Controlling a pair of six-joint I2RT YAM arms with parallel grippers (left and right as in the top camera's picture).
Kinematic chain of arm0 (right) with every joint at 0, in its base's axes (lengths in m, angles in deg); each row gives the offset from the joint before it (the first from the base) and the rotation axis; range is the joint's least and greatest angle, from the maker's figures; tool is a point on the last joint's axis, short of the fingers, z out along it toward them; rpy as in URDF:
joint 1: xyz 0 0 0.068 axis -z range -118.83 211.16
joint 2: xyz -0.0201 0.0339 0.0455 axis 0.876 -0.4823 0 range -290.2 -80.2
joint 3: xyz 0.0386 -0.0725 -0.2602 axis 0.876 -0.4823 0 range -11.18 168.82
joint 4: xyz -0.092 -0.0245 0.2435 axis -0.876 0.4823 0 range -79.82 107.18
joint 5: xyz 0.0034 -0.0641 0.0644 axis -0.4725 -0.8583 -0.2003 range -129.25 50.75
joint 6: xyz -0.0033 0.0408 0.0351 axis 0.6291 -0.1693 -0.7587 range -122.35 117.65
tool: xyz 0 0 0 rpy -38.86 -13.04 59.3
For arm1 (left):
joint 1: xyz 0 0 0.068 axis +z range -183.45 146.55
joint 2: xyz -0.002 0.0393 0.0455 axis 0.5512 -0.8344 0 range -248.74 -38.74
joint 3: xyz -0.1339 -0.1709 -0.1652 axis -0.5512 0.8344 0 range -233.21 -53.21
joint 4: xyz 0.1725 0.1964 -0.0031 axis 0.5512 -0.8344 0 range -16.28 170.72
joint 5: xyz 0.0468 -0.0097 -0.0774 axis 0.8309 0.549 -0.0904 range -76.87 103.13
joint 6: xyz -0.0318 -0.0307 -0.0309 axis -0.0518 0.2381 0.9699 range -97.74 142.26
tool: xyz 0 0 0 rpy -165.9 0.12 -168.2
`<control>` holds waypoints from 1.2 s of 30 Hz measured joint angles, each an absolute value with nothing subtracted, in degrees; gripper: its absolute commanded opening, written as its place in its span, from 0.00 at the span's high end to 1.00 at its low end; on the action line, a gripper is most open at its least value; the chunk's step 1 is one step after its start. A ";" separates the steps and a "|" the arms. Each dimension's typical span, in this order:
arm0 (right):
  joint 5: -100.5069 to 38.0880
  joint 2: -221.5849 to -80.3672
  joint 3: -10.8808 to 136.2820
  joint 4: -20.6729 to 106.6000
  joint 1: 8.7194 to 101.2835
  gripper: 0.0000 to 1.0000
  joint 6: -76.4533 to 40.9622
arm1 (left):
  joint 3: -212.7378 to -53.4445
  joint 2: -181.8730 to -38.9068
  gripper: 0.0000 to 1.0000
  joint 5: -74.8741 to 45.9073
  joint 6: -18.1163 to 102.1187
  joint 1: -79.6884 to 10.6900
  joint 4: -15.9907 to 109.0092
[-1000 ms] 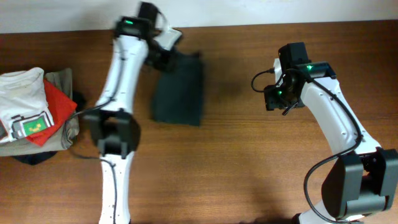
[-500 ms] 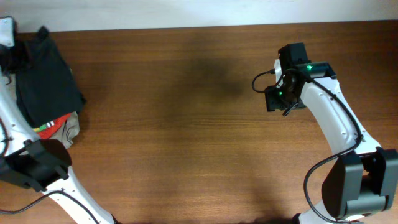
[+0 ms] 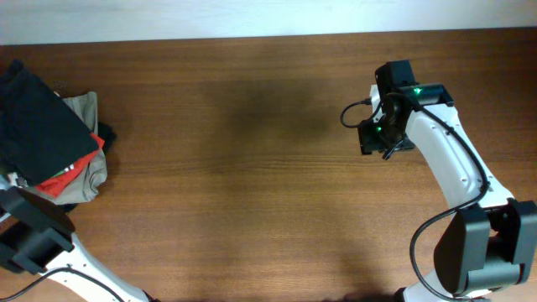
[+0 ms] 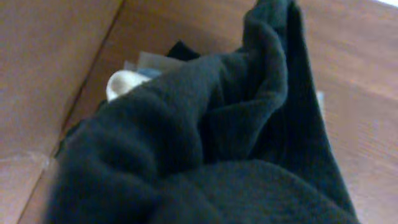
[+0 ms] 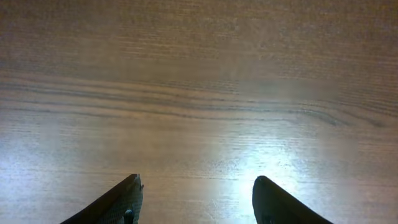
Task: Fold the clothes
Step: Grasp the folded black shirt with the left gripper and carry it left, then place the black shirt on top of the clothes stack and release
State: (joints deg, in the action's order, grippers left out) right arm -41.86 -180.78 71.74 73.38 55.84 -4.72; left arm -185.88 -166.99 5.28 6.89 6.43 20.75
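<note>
Black soft cloth T-shirt [image 3: 38, 117] lay bunched atop red-and-khaki garment pile [image 3: 91, 168] at brown wooden table's [image 3: 252, 184] left edge; left gripper closed on cloth; right gripper [image 5: 197, 183] stood fingers apart, empty, well away; uneven pile might let the fold slump.

Brown wooden table [image 3: 252, 184], red garment [image 3: 69, 174] lying on khaki garment [image 3: 91, 117] near its left edge

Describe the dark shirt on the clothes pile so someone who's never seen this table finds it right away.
Go to the far left edge of the wooden table, where a small pile of clothes sits. The black T-shirt covers the top of that pile. It is the topmost near-black piece; the khaki garment and red garment peek out beneath it.
</note>
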 measured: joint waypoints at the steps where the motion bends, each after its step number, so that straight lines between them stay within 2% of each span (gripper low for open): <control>1: -41.86 -180.78 71.74 73.42 55.84 0.39 -4.72 | -182.86 -166.99 0.78 5.67 7.15 7.17 25.36; 2: -41.86 -180.78 71.74 73.49 55.84 0.39 -4.72 | -181.39 -166.99 0.64 5.78 7.06 7.61 26.74; 3: -41.86 -180.78 71.74 73.55 55.84 0.39 -4.70 | -178.55 -166.97 0.30 5.80 7.08 8.44 32.77; 4: -41.89 -180.78 71.74 73.77 55.84 0.39 -4.70 | -177.64 -166.97 0.13 5.93 7.30 8.99 33.82; 5: -41.86 -180.78 71.74 73.86 55.84 0.39 -4.72 | -177.31 -166.97 0.02 6.48 8.61 9.84 36.97; 10: -41.86 -180.78 71.74 74.14 55.84 0.39 -4.70 | -177.05 -163.54 0.01 7.83 13.73 12.00 36.05; 14: -41.86 -180.78 71.74 74.01 55.84 0.39 -4.70 | -177.24 -148.08 0.01 1.04 15.26 4.55 32.09; 16: -41.89 -180.78 71.74 74.19 55.84 0.39 -4.70 | -177.22 -146.22 0.01 -1.68 15.52 0.85 33.12; 20: -41.86 -180.78 71.74 74.49 55.84 0.39 -4.72 | -176.08 -157.81 0.01 -2.53 17.20 2.84 38.98; 26: -41.84 -180.78 71.74 76.22 55.84 0.39 -5.40 | -175.03 -177.04 0.01 -4.69 17.73 12.46 45.71; 31: -41.84 -180.78 71.74 76.52 55.84 0.39 -5.59 | -175.25 -177.94 0.01 -16.06 18.28 14.71 46.72; 33: -41.84 -180.78 71.74 76.59 55.84 0.33 -5.59 | -175.67 -177.83 0.01 -20.69 18.30 14.95 46.70; 34: -41.84 -180.78 71.74 76.44 55.84 0.27 -5.70 | -175.76 -177.39 0.01 -21.96 18.32 14.91 46.67; 35: -41.84 -180.78 71.74 76.22 55.84 0.12 -5.61 | -175.76 -175.23 0.01 -23.36 18.69 14.60 46.48; 36: -41.78 -180.78 71.74 75.74 55.84 0.01 -5.77 | -175.78 -173.00 0.01 -23.75 18.87 13.97 46.26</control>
